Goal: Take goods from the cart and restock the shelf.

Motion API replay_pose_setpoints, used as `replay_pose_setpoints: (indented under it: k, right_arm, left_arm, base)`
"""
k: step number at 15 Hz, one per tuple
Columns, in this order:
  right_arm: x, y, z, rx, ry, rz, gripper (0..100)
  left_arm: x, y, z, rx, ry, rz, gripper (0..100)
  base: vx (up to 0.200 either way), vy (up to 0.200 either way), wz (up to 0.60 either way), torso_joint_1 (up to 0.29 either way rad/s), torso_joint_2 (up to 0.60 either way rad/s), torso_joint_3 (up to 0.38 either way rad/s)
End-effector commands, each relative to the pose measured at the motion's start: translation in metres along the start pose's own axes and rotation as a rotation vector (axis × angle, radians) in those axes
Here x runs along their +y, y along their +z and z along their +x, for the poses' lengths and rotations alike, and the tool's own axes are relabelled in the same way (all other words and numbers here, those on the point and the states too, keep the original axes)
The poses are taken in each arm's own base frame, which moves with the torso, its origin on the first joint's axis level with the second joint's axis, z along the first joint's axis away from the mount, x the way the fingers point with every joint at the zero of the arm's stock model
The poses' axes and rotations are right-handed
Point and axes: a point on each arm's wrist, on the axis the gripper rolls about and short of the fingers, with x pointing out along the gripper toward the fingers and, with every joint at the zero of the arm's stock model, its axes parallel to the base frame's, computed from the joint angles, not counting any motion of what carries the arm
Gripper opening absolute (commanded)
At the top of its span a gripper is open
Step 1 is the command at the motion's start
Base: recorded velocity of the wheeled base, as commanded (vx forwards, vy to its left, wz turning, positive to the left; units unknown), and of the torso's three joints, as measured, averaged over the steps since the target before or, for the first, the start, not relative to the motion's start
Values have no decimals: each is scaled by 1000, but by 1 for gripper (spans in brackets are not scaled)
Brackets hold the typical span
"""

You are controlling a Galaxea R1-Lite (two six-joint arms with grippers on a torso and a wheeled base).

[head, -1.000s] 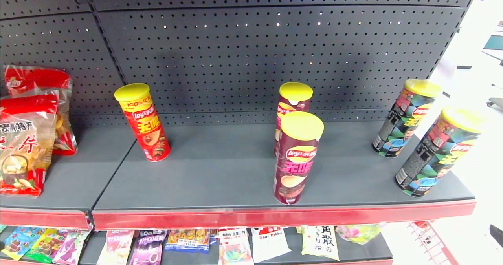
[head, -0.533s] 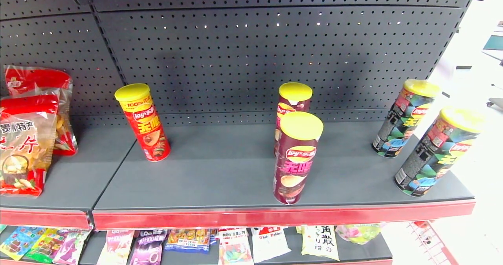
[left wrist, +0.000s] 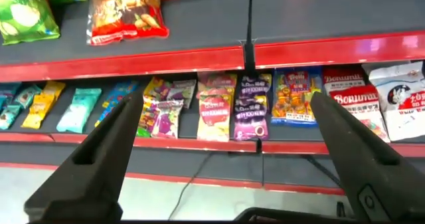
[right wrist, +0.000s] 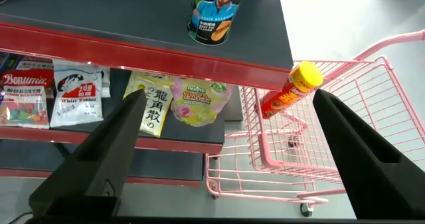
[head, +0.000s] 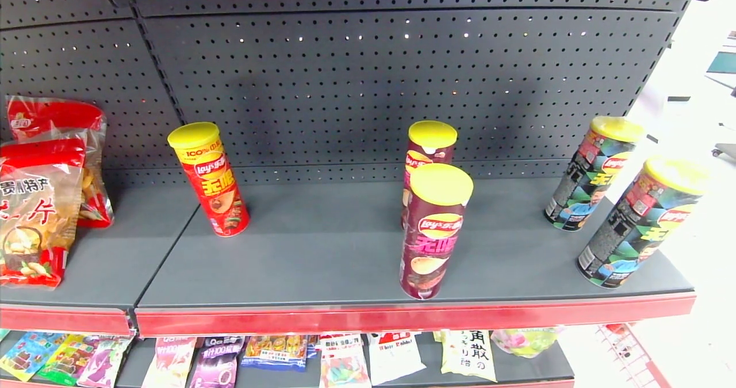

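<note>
The dark shelf point(head: 322, 256) carries upright chip cans: a red one point(head: 209, 179) at the left, two maroon ones point(head: 435, 230) point(head: 430, 142) in the middle, two black-and-green ones point(head: 592, 172) point(head: 641, 221) at the right. In the right wrist view a pink cart point(right wrist: 345, 144) stands beside the shelf with a red chip can point(right wrist: 291, 89) leaning in it. My right gripper point(right wrist: 226, 151) is open and empty, low in front of the shelf near the cart. My left gripper point(left wrist: 226, 151) is open and empty, facing the lower shelf rows.
Red peanut bags point(head: 40, 198) stand at the shelf's left end. Snack packets point(head: 397, 353) fill the lower row under the red shelf edge point(head: 402, 316). Free shelf room lies between the red and maroon cans.
</note>
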Motion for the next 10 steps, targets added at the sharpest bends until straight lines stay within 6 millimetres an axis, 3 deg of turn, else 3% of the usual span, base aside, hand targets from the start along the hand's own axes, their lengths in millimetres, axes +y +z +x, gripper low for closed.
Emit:
replay_pose_setpoints:
  k: [1, 9, 10]
  right_arm:
    - [0, -1, 1, 7, 2, -3, 100]
    - [2, -5, 3, 21, 8, -7, 100]
    - [2, -5, 3, 21, 8, -7, 100]
  left_arm:
    - [0, -2, -1, -13, 1, 0, 100]
    - [-1, -4, 0, -6, -7, 23, 100]
    - [-1, -4, 0, -6, -7, 23, 100]
  base:
    - [0, 0, 0, 0, 0, 0]
    - [0, 0, 0, 0, 0, 0]
    - [-200, 0, 0, 2, 2, 2]
